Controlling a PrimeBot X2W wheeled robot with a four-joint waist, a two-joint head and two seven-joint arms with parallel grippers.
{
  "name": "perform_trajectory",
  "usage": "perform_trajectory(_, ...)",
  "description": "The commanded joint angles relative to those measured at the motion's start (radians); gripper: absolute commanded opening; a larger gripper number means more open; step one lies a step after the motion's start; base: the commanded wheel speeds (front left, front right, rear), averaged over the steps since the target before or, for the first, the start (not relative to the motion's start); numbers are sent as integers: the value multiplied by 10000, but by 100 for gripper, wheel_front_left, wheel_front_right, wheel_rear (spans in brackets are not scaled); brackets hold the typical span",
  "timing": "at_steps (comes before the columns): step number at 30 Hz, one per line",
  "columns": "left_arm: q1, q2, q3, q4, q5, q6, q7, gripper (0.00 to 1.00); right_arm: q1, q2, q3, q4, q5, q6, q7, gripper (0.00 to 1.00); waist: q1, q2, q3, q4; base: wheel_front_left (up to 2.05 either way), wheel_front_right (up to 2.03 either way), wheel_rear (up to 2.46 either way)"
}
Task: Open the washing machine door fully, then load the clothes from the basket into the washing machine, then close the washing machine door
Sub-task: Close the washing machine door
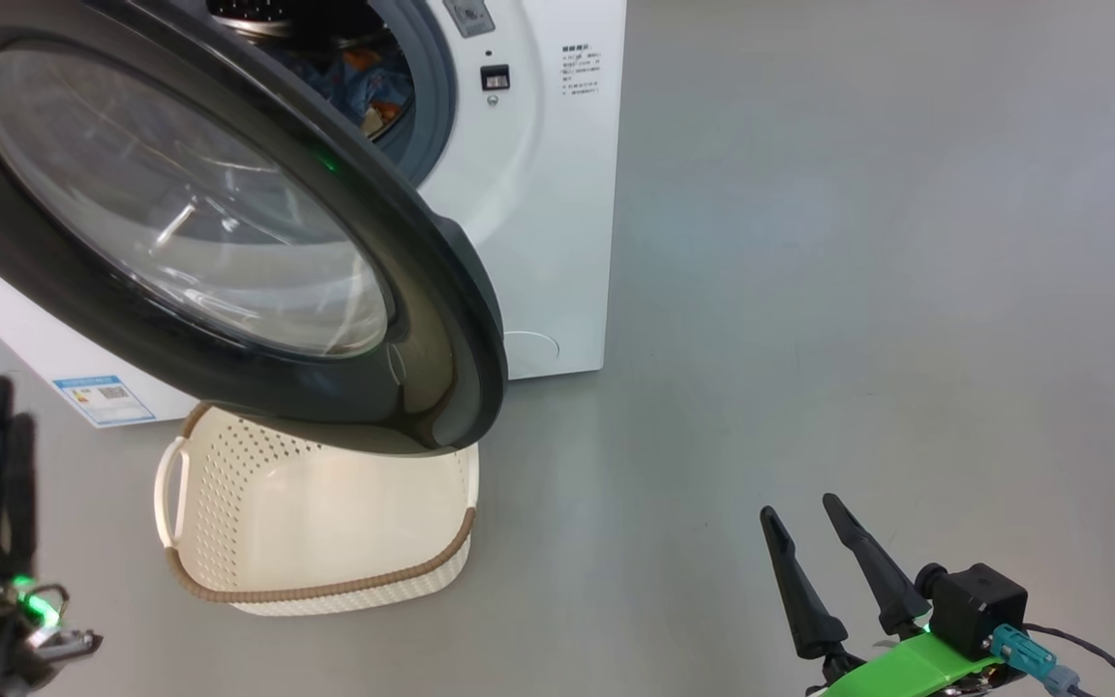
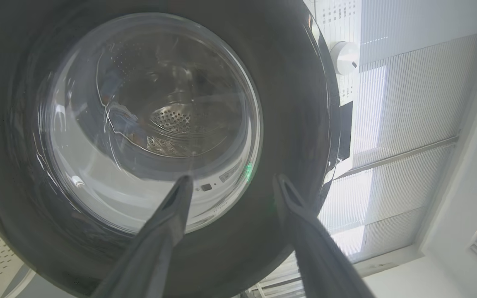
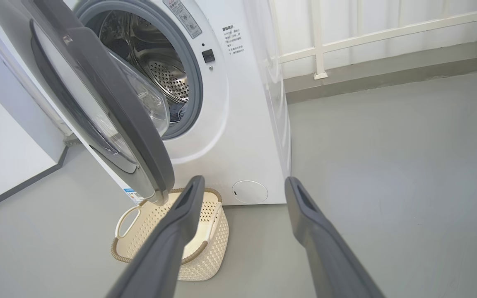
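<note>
Washing machine door stands swung out from the drum, and in your head view its lower edge hangs over the back of the basket. At the far left your left hand points upward, low beside the door and apart from it. Your left wrist view shows its fingers spread with nothing between them, aimed at the glass bowl. The basket sits on the grey floor just in front of the washing machine, with its bare cream bottom showing. The clothes, blue with orange, lie inside the drum. At the lower right your right hand hovers above the floor, fingers wide apart, gripping nothing. Behind the machine, the floor meets a white railing.
</note>
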Motion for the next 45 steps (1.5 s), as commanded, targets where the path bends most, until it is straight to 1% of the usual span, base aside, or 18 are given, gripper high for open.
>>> perform_trajectory(1,159,451,193,-386,527,-29,-611,100,-1,11,253,-246,101,16,-48,100,0,0,-60,-5,0,0,0)
perform_trajectory(2,283,608,-44,-533,871,-29,-1031,100,4,11,261,-247,108,16,-48,100,0,0,-78,-16,0,0,0)
perform_trajectory(4,527,734,-410,-656,1182,-29,-1979,100,7,11,272,-246,123,16,-48,100,0,0,-106,-34,0,0,0)
perform_trajectory(5,666,918,-650,-714,1416,-29,-2414,100,10,11,278,-244,130,16,-48,100,0,0,-120,-41,0,0,0)
perform_trajectory(8,1085,1693,-1613,-727,2319,-29,-3875,100,28,11,266,-253,137,16,-48,100,0,0,-137,-37,0,0,0)
perform_trajectory(10,1288,2243,-2273,-487,2881,-29,-4940,100,42,11,255,-255,136,16,-48,100,0,0,-153,-27,0,0,0)
perform_trajectory(12,1410,2856,-2835,-158,3722,-29,-5523,100,49,11,251,-250,136,16,-48,100,0,0,-148,-18,0,0,0)
perform_trajectory(14,1406,3141,-3121,120,4362,-29,-5690,100,46,11,262,-237,134,16,-48,100,0,0,-150,-14,0,0,0)
perform_trajectory(18,1325,2993,-2722,93,5835,-29,-5713,100,32,11,254,-266,110,16,-48,100,0,0,-140,-6,0,0,0)
perform_trajectory(23,1556,2859,-2580,38,7730,-29,-5716,100,33,11,213,-302,78,16,-48,100,0,0,-138,-4,0,0,0)
perform_trajectory(26,1756,2686,-2513,-25,8880,-29,-5717,100,32,11,220,-320,71,16,-48,100,0,0,-114,-26,0,0,0)
perform_trajectory(27,1756,2686,-2513,-25,8880,-29,-5717,100,32,11,220,-320,71,16,-48,100,0,0,-114,-26,0,0,0)
perform_trajectory(32,2160,2206,-2472,222,10020,-29,-5718,100,39,11,192,-358,35,16,-48,100,0,0,-133,-36,0,0,0)
perform_trajectory(35,2313,2038,-2601,427,10460,-29,-5718,100,39,11,182,-390,10,16,-48,100,0,0,-142,-45,0,0,0)
perform_trajectory(45,2633,1724,-2409,730,11050,-29,-5719,100,71,11,91,-555,-117,16,-48,100,0,0,-252,-66,0,0,0)
